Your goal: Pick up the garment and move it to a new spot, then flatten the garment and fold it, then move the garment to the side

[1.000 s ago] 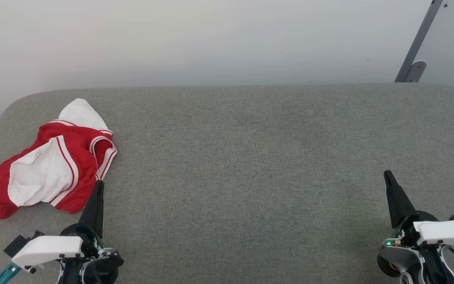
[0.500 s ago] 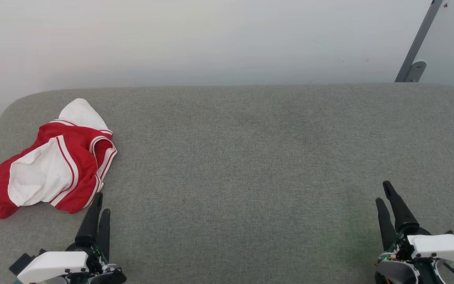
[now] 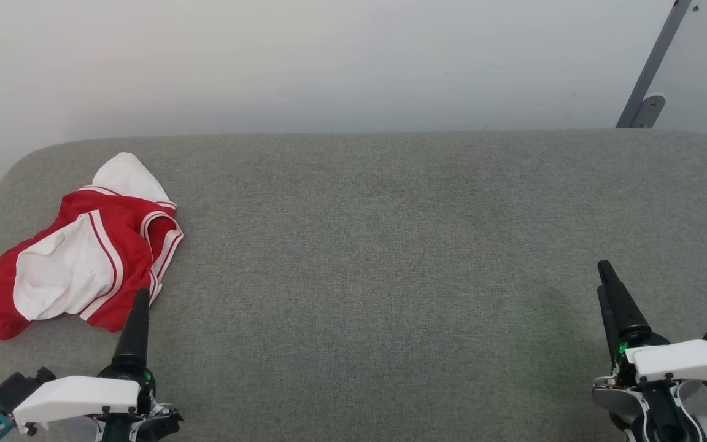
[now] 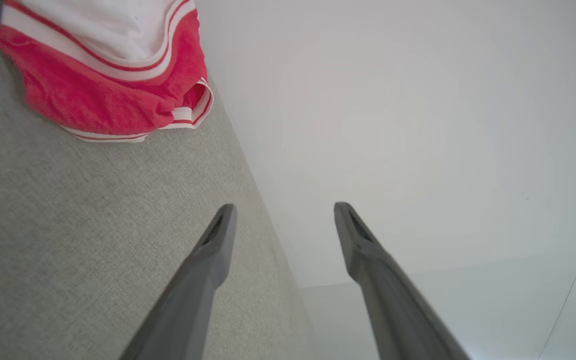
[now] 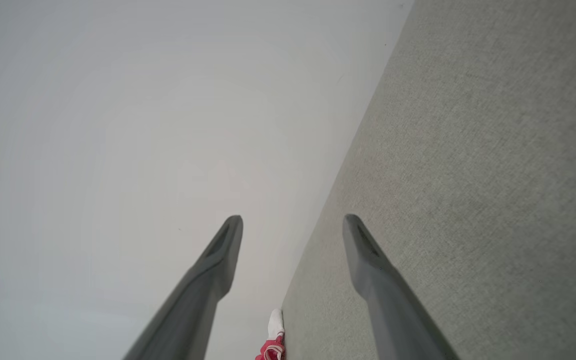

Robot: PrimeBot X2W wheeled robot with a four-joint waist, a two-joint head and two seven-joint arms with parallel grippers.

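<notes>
The left fingers (image 4: pixel 213 250) stand well apart, with nothing between them. In the left wrist view they rise from the bottom edge, one over grey cloth and the other against the pale wall. In the head view they show edge-on as a single dark spike (image 3: pixel 135 325) at the lower left. Its tip reaches the lower right hem of the garment (image 3: pixel 77 252) in the picture, though the wrist view shows bare bench between them.

The right fingers (image 5: pixel 373 270) are also spread and empty. In the head view they sit at the lower right (image 3: pixel 620 307), over open bench (image 3: pixel 390 245).

The garment lies crumpled at the left end of the bench, in the left middle of the head view. It is red with white panels and striped trim, and one white fold pokes toward the wall (image 3: pixel 329 61). It fills the upper left corner of the left wrist view (image 4: pixel 108 95). A small red and white scrap of it shows at the bottom centre of the right wrist view (image 5: pixel 273 347). A grey metal strut (image 3: pixel 651 67) slants across the upper right corner of the head view.
</notes>
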